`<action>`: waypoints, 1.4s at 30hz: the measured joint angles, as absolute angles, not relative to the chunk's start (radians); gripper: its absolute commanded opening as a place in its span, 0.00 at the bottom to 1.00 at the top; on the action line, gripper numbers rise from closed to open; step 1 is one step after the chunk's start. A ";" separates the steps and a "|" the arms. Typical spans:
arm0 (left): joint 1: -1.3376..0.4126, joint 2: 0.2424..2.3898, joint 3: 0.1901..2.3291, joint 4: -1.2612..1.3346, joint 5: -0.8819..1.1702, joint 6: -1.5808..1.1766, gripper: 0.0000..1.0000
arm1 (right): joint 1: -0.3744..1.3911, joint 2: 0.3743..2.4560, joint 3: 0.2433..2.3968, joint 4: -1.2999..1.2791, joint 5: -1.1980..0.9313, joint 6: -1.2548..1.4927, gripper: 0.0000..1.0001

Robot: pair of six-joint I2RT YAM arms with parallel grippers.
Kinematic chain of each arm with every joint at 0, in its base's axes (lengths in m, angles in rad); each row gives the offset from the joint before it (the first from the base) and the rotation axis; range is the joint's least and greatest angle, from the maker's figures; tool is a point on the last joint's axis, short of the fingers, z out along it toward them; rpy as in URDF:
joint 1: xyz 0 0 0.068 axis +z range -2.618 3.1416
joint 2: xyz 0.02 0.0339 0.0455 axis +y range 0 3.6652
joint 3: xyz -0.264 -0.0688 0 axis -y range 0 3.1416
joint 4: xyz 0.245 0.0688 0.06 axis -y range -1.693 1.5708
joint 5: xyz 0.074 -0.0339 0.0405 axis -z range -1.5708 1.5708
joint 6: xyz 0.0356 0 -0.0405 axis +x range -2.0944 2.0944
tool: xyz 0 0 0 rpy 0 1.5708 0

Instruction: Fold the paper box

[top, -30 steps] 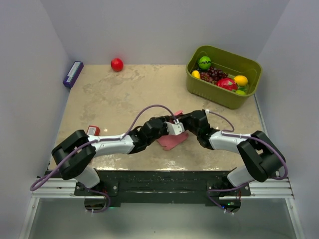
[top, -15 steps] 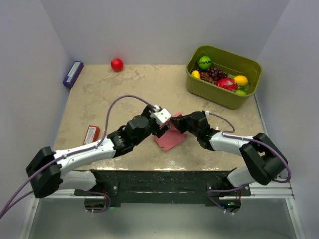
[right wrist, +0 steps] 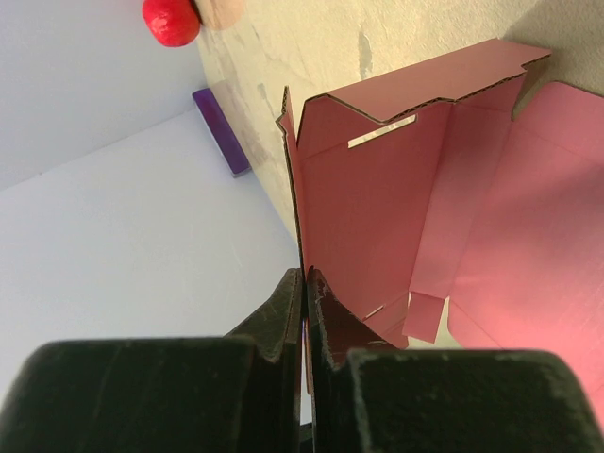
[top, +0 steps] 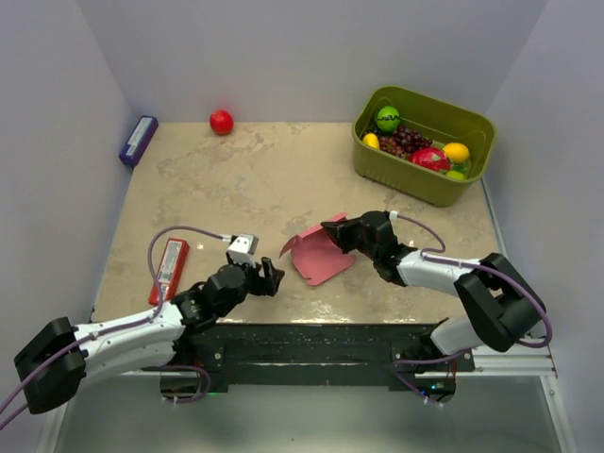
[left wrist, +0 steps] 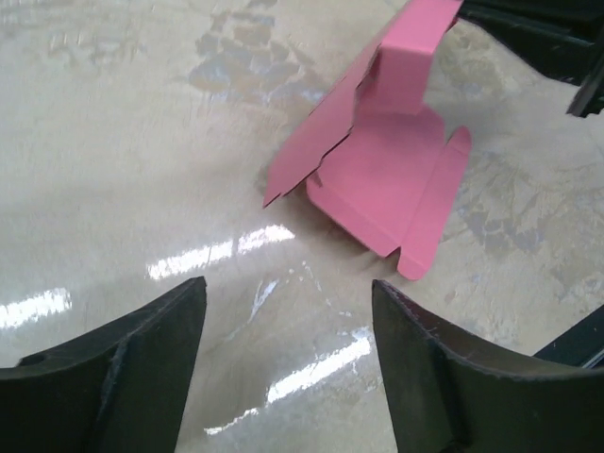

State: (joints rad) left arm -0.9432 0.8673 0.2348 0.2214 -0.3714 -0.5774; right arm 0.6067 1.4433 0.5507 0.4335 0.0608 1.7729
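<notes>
While the right claw [top: 332,227] pinches the paper box's [top: 321,258] raised flap, the left claw [top: 268,277] gapes wide and empty, with the box ahead-right of it.

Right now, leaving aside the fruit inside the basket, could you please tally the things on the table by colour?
Red: 2, the ball and the flat packet
Pink: 1, the paper box
Purple: 1, the block
Green: 1, the basket
Total: 5
</notes>
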 measured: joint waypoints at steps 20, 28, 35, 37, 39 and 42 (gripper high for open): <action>-0.652 1.008 0.242 0.503 -0.246 -0.555 0.47 | 0.607 1.422 0.551 0.398 0.062 1.772 0.00; -0.602 1.263 0.387 0.529 -0.093 -0.460 0.43 | 0.607 1.422 0.551 0.397 0.063 1.772 0.00; -0.602 1.352 0.424 0.531 0.028 -0.396 0.41 | 0.607 1.426 0.553 0.397 0.070 1.773 0.00; -0.602 1.366 0.424 0.531 0.052 -0.382 0.40 | 0.607 1.430 0.556 0.397 0.070 1.773 0.00; -0.603 1.378 0.424 0.531 0.072 -0.376 0.40 | 0.608 1.435 0.558 0.397 0.070 1.773 0.00; -0.606 1.386 0.424 0.531 0.099 -0.369 0.40 | 0.609 1.435 0.559 0.397 0.070 1.773 0.00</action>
